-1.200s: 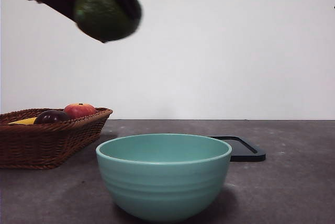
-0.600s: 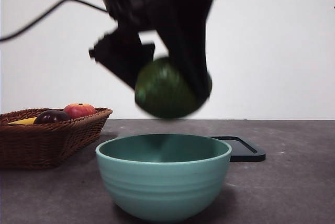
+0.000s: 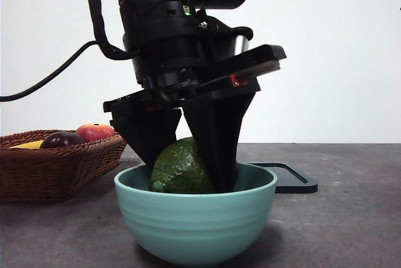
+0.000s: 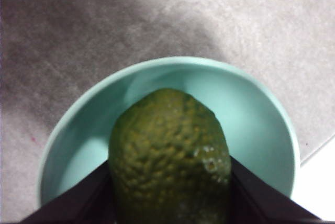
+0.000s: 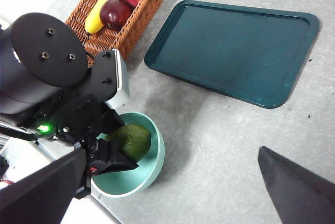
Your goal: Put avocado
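While left claw grips avocado inside teal bowl, basket holds apple.

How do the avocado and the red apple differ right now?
The avocado is dark green with bumpy skin; the apple is smooth and red. The avocado sits in the bowl, held by the left gripper; the apple lies free in the basket. Both are rounded fruits.

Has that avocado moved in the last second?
Yes. Gripped by the left gripper, the avocado came down and rightward from high above the basket into the teal bowl.
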Controlling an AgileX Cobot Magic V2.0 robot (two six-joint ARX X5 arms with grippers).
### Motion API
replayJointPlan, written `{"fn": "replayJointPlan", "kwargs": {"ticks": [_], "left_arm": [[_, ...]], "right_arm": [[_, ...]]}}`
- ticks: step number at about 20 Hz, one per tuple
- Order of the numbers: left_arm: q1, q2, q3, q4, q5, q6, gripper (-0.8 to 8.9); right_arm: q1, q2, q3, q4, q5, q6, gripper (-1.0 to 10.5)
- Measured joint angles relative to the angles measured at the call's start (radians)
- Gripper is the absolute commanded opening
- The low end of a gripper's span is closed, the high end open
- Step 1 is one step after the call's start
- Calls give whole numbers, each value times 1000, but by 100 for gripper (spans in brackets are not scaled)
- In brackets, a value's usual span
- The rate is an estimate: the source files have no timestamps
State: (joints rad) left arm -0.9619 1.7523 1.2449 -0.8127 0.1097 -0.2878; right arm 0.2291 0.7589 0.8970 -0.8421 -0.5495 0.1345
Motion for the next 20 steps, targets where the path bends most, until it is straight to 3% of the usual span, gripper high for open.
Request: {"fn": "replayJointPlan", "kwargs": {"ticks": [18,20], "left_arm": [[-27,40,0,0,-49,-41,155],[-27,40,0,-7,-49,-46,225]], "right_arm": [[0,0,0,-7,0,0,557],[0,0,0,-7,0,0,557]]}}
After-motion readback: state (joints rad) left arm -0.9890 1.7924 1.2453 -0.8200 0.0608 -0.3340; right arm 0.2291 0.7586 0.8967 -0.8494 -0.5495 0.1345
